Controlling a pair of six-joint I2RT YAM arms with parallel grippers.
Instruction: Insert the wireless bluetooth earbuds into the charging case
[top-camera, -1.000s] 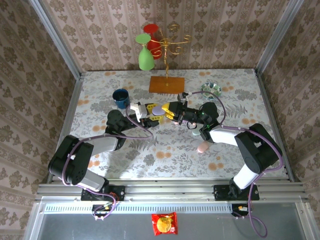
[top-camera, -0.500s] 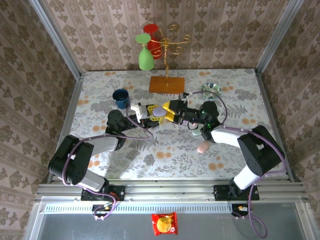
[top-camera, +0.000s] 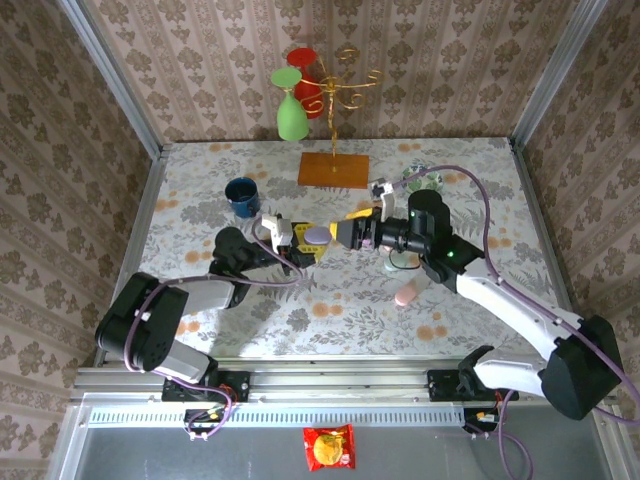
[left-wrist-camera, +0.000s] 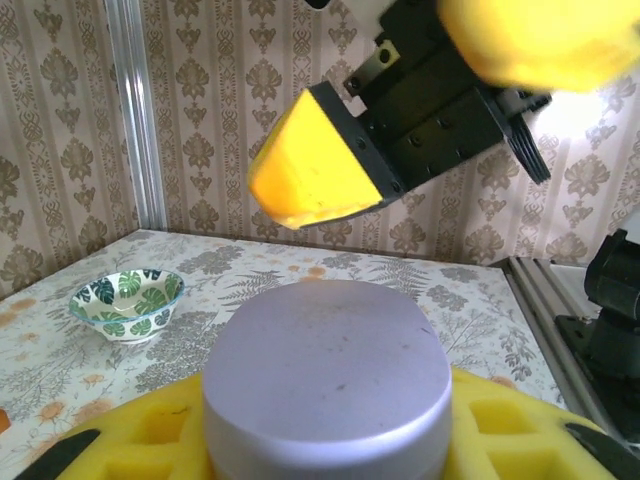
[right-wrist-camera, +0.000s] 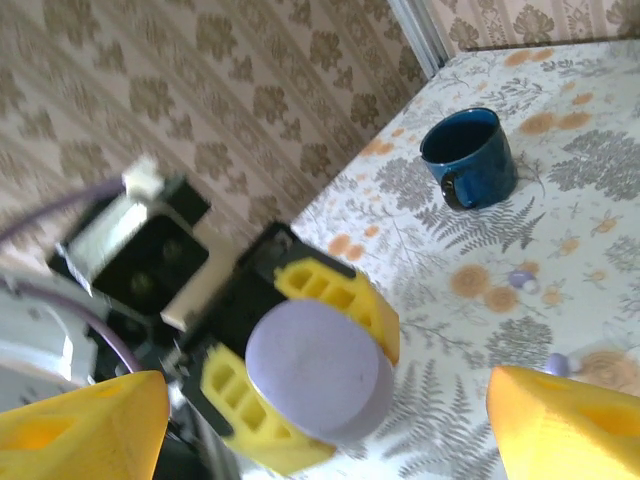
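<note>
The table (top-camera: 190, 175) was spread with a pale cloth printed with grey ferns and orange flowers. Toward the far left a dark blue mug (top-camera: 241, 195) stood upright. At the far middle sat the flat wooden base (top-camera: 333, 169) of a gold wire stand, well apart from the mug. A small bowl (top-camera: 423, 178) with a green leaf pattern rested at the far right. Nearer, right of centre, lay a pink egg-shaped case (top-camera: 405, 294), and just beyond it a pale mint piece (top-camera: 399, 263) — partly hidden from above. In the right wrist view two tiny lilac-and-white earbuds (right-wrist-camera: 522, 281) lay on the cloth near the mug, apart from each other.
</note>
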